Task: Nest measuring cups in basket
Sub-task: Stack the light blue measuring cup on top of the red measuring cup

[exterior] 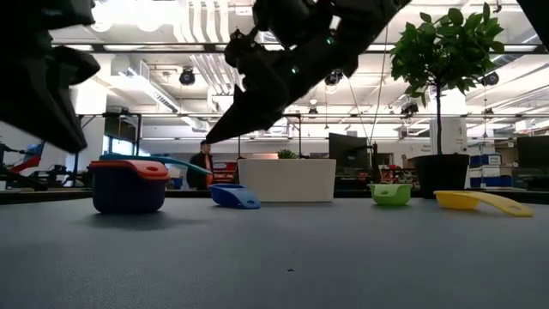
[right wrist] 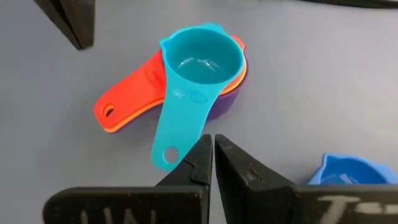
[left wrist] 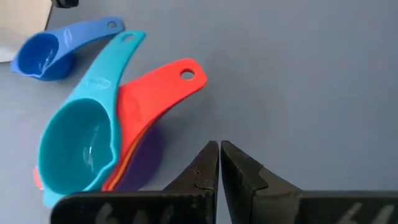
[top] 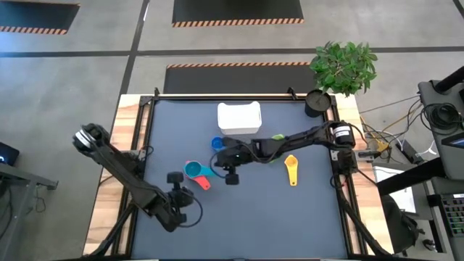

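Note:
Some measuring cups lie apart on the dark table. A nested stack has teal on top, then red, orange and purple. A blue cup rests near the white basket. A green cup is partly under the right arm, and a yellow cup lies to the right. My right gripper hovers shut just off the teal handle's end, above the table. My left gripper hovers shut just off the stack's near side, beside the red handle.
A plant in a black round pot stands at the far right corner. The right arm stretches across the table's middle. Wooden rails edge the table left and right. Bare surface lies along the near edge.

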Controlling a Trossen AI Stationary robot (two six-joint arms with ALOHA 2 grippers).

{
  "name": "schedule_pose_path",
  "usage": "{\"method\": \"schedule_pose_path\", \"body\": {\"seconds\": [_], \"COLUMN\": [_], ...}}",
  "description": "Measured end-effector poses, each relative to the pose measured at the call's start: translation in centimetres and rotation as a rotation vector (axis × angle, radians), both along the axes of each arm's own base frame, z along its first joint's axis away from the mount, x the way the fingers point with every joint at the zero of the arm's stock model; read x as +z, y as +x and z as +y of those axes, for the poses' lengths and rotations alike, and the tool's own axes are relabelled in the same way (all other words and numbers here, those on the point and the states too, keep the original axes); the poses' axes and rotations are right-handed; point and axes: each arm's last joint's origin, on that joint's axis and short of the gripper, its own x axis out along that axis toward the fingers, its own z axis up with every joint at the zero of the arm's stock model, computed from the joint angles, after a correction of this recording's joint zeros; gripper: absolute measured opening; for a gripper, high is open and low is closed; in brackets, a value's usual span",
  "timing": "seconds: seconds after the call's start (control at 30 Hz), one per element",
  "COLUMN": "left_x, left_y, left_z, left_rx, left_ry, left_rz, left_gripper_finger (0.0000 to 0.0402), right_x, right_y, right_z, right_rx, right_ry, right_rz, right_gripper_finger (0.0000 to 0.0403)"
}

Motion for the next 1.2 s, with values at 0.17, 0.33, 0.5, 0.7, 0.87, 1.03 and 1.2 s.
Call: {"method": "schedule_pose_path", "body": {"seconds": [0.17, 0.33, 0.5, 0.7, 0.87, 1.03, 1.2], "left_x": [-2.1, -3.6, -4.4, -5.0, -5.3, -5.3, -5.3], "left_y": [0.5, 1.2, 1.8, 2.2, 2.4, 2.6, 2.7], "left_z": [-0.3, -0.6, -0.7, -0.8, -0.6, -0.3, -0.3], "left_rx": [0.044, 0.077, 0.089, 0.104, 0.121, 0.136, 0.137], "left_ry": [0.061, 0.111, 0.124, 0.130, 0.144, 0.157, 0.157], "left_rz": [0.016, -0.027, -0.056, -0.075, -0.084, -0.094, -0.096], "left_gripper_finger": [0.0000, 0.0000, 0.0000, 0.0000, 0.0000, 0.0000, 0.0000], "right_x": [-1.2, -2.1, -4.2, -5.3, -5.3, -5.4, -5.5], "right_y": [-0.5, -0.8, -0.4, 0.2, 0.3, 0.2, 0.1], "right_z": [0.0, 0.0, -0.1, -0.3, -0.3, 0.1, 1.4], "right_rx": [-0.011, -0.029, -0.049, -0.108, -0.110, -0.108, -0.082], "right_ry": [0.017, 0.034, 0.062, 0.018, 0.018, 0.031, 0.041], "right_rz": [-0.075, -0.159, -0.194, -0.185, -0.184, -0.180, -0.170], "right_gripper_finger": [0.0008, 0.0008, 0.0008, 0.0008, 0.0008, 0.0008, 0.0008]}}
